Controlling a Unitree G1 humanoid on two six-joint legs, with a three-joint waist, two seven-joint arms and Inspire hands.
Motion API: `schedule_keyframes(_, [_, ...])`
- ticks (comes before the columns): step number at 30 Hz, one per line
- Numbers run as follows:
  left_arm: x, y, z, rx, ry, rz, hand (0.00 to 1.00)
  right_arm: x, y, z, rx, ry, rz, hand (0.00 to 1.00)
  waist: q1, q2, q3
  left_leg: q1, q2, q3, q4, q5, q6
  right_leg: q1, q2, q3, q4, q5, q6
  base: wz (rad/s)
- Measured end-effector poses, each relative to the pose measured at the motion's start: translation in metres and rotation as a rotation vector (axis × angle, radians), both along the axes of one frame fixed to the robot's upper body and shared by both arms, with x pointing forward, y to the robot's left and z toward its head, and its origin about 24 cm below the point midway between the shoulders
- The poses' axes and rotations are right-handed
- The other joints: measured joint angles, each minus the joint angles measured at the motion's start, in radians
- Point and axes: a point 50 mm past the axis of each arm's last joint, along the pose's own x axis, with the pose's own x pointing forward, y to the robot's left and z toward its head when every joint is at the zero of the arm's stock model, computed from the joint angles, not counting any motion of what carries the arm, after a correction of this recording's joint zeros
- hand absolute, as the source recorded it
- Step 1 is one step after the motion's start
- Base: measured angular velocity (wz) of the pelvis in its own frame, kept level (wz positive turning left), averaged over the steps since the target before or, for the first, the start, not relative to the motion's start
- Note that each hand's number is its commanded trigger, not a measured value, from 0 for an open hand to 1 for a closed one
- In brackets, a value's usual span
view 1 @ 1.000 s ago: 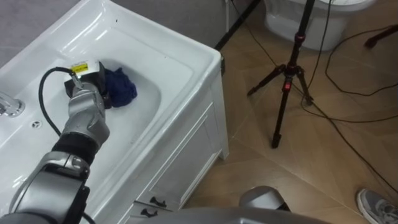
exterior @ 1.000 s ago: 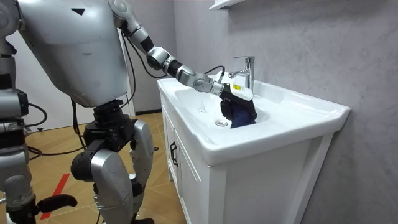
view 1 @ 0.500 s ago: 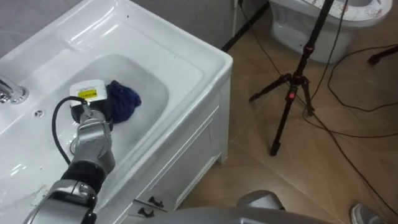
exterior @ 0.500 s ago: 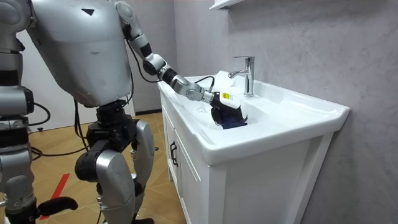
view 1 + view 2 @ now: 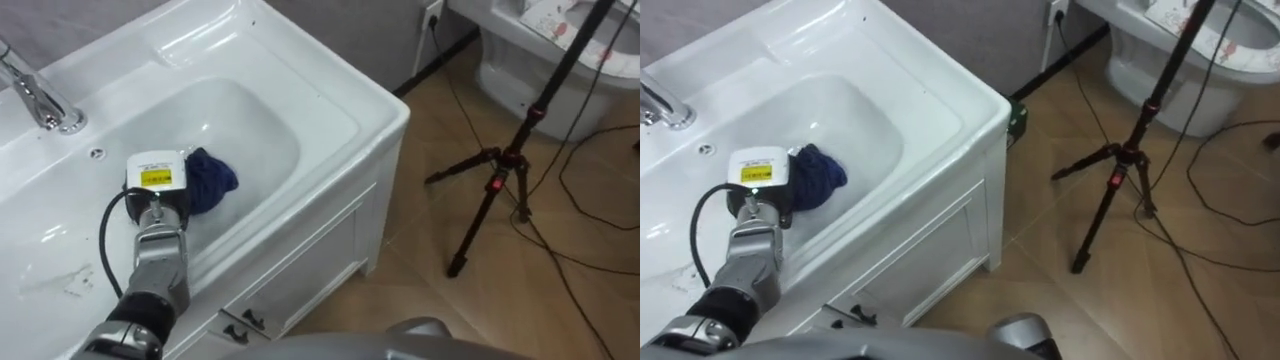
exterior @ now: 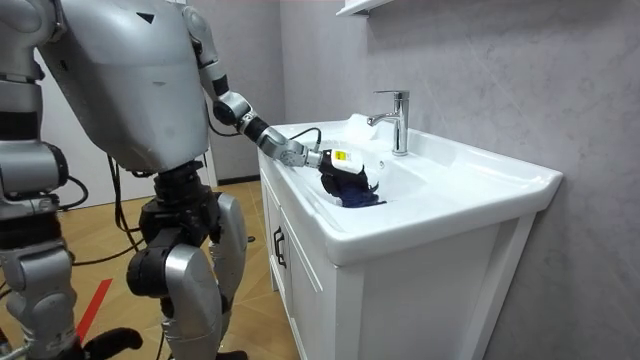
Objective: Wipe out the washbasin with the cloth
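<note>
A white basin (image 5: pixel 330 95) is set in a white vanity. A crumpled dark blue cloth (image 5: pixel 210 180) lies against the bowl's near wall. My left hand (image 5: pixel 160 195) reaches into the bowl from the lower left, with a white tag on its back. It is shut on the cloth's left side. In the room view the hand (image 6: pixel 330 168) holds the cloth (image 6: pixel 355 188) low in the bowl, on the side toward me. I stand at the vanity's front. My right hand (image 6: pixel 105 340) hangs low at the room view's left edge.
A chrome faucet (image 5: pixel 35 95) stands at the basin's back left. Vanity doors (image 5: pixel 315 250) with dark handles face the wooden floor. A black tripod (image 5: pixel 510 170) with cables stands to the right, and a white toilet (image 5: pixel 545 40) is behind it.
My left hand has dragged the blue cloth away from the faucet, across the bowl to its near side. The eye view has shifted, showing more of the basin.
</note>
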Motion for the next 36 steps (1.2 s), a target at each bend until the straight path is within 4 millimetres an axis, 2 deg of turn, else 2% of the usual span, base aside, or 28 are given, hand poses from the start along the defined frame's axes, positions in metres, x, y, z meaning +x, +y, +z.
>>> schedule_keyframes(4, [-0.007, 0.011, -0.003, 0.019, 0.012, 0.035, 1.00, 0.010, -0.001, 0.001, -0.008, -0.035, 0.019, 0.00, 0.013, 0.007, -0.0045, -0.002, 0.000, -0.029, 0.003, 0.002, -0.004, 0.011, -0.002, -0.035, -0.001, -0.005, -0.005, 0.18])
schedule_keyframes(6, [-0.011, 0.017, -0.003, 0.035, 0.017, 0.045, 1.00, 0.013, -0.002, 0.001, -0.012, -0.041, 0.036, 0.00, 0.019, 0.010, -0.0066, -0.005, 0.001, -0.040, 0.003, 0.004, -0.005, 0.014, -0.003, -0.068, 0.001, -0.006, -0.006, 0.13])
schedule_keyframes(8, [-0.014, 0.025, -0.002, 0.057, 0.023, 0.056, 1.00, 0.015, -0.004, 0.001, -0.020, -0.041, 0.053, 0.00, 0.041, 0.013, -0.0082, -0.009, 0.001, -0.057, 0.003, 0.005, -0.007, 0.017, -0.004, -0.090, 0.001, -0.006, -0.006, 0.09])
schedule_keyframes(12, [-0.018, 0.035, -0.002, 0.079, 0.046, 0.059, 1.00, 0.013, -0.007, 0.002, -0.023, -0.040, 0.056, 0.00, 0.062, 0.018, -0.0084, -0.009, 0.001, -0.085, 0.004, 0.005, -0.007, 0.028, -0.006, -0.125, 0.000, -0.006, -0.007, 0.19])
schedule_keyframes(15, [-0.024, 0.044, -0.002, 0.093, 0.067, 0.046, 1.00, 0.021, -0.009, 0.002, -0.028, -0.060, 0.065, 0.00, 0.075, 0.029, -0.0078, -0.009, 0.002, -0.096, 0.005, 0.006, -0.007, 0.030, -0.006, -0.145, 0.000, -0.006, -0.007, 0.10])
schedule_keyframes(17, [-0.024, 0.046, -0.002, 0.090, 0.085, 0.045, 1.00, 0.024, -0.010, 0.003, -0.033, -0.086, 0.074, 0.00, 0.088, 0.037, -0.0074, -0.014, 0.001, -0.114, 0.009, 0.006, -0.007, 0.031, -0.008, -0.187, 0.000, -0.006, -0.007, 0.18])
schedule_keyframes(22, [-0.024, 0.051, 0.001, 0.095, 0.097, 0.052, 1.00, 0.029, -0.015, 0.005, -0.049, -0.112, 0.084, 0.00, 0.128, 0.052, -0.0054, -0.026, 0.002, -0.121, 0.012, 0.010, -0.011, 0.029, -0.009, -0.215, 0.000, -0.007, -0.007, 0.04])
schedule_keyframes(25, [-0.025, 0.055, 0.003, 0.082, 0.094, 0.063, 1.00, 0.030, -0.018, 0.006, -0.057, -0.116, 0.088, 0.00, 0.149, 0.057, -0.0059, -0.035, 0.002, -0.143, 0.018, 0.010, -0.011, 0.028, -0.010, -0.247, 0.000, -0.008, -0.011, 0.10])
schedule_keyframes(28, [-0.029, 0.056, 0.004, 0.084, 0.094, 0.060, 1.00, 0.032, -0.023, 0.008, -0.074, -0.129, 0.098, 0.00, 0.166, 0.070, -0.0072, -0.045, 0.001, -0.160, 0.021, 0.012, -0.013, 0.028, -0.011, -0.265, -0.001, -0.009, -0.011, 0.17])
schedule_keyframes(31, [-0.038, 0.061, 0.010, 0.108, 0.088, 0.034, 1.00, 0.043, -0.027, 0.010, -0.085, -0.155, 0.120, 0.00, 0.172, 0.075, -0.0083, -0.060, -0.005, -0.172, 0.022, 0.018, -0.016, 0.026, -0.016, -0.280, -0.017, -0.014, -0.020, 0.14])
schedule_keyframes(36, [-0.035, 0.066, 0.018, 0.163, 0.108, -0.001, 1.00, 0.051, -0.034, 0.013, -0.105, -0.194, 0.120, 0.00, 0.178, 0.082, -0.0102, -0.079, -0.009, -0.198, 0.020, 0.033, -0.018, 0.011, -0.020, -0.307, -0.018, -0.018, -0.026, 0.15])
